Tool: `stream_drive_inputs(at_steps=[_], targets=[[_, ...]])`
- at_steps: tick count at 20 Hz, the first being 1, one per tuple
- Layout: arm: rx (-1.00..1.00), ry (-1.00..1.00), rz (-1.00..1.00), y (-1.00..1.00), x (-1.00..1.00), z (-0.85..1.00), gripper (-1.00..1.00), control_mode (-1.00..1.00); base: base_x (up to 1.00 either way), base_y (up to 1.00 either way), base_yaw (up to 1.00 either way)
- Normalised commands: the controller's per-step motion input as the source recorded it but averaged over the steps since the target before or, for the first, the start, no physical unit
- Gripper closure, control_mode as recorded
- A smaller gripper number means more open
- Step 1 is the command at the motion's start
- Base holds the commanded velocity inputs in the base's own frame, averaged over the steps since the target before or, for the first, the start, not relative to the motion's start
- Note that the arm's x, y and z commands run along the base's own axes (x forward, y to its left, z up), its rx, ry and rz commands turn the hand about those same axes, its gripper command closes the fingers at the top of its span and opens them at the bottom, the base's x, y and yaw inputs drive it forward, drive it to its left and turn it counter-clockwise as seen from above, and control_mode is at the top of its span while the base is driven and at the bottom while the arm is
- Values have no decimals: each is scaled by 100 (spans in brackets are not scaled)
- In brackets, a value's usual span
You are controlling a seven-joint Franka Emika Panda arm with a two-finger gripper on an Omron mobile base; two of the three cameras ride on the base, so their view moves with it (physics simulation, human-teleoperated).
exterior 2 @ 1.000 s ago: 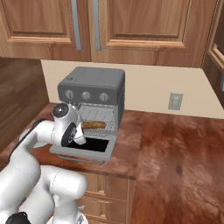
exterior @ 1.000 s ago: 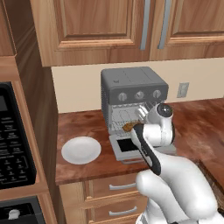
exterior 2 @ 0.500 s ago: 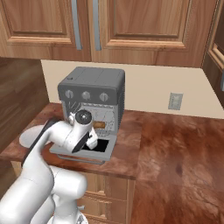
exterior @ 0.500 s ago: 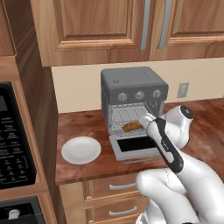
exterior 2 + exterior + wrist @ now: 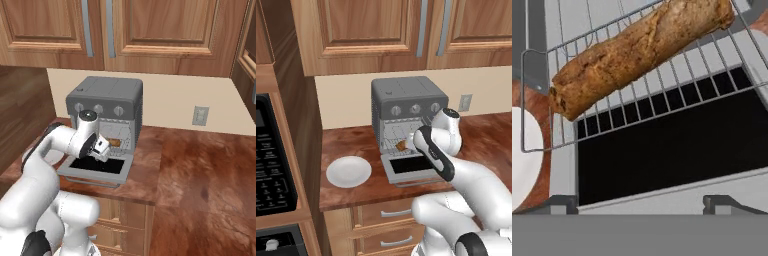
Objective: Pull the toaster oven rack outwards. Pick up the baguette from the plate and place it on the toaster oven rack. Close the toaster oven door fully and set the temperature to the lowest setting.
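The dark-grey toaster oven (image 5: pixel 408 95) stands at the back of the counter with its door (image 5: pixel 412 168) folded down flat. The wire rack (image 5: pixel 662 107) sticks out over the door's dark glass. On the rack lies the golden-brown baguette (image 5: pixel 637 50), slanted across the wires, seen also in the oven's mouth (image 5: pixel 115 142). My gripper (image 5: pixel 642 204) hovers open just above the door, a little in front of the baguette, with nothing between its fingertips (image 5: pixel 562 202). From the right base camera the gripper (image 5: pixel 102 147) hangs over the door. The white plate (image 5: pixel 348 171) sits bare to the oven's left.
A black microwave (image 5: pixel 271 165) with a keypad is built in at the far left. Wooden wall cabinets (image 5: pixel 381 30) hang above the oven, and a wall outlet (image 5: pixel 201 116) is to its right. The counter (image 5: pixel 200 170) stretches away to the right.
My hand has drawn back from the oven's mouth and turned down over the open door. The baguette stays lying on the rack, and the jaws stay wide.
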Motion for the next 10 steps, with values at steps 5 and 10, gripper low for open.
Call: stream_drive_inputs(at_steps=[5, 10], targets=[[-13, -35, 4, 0, -23, -24, -100, -100, 0, 0, 0], [-1, -18, 3, -1, 0, -41, -100, -100, 0, 0, 0]])
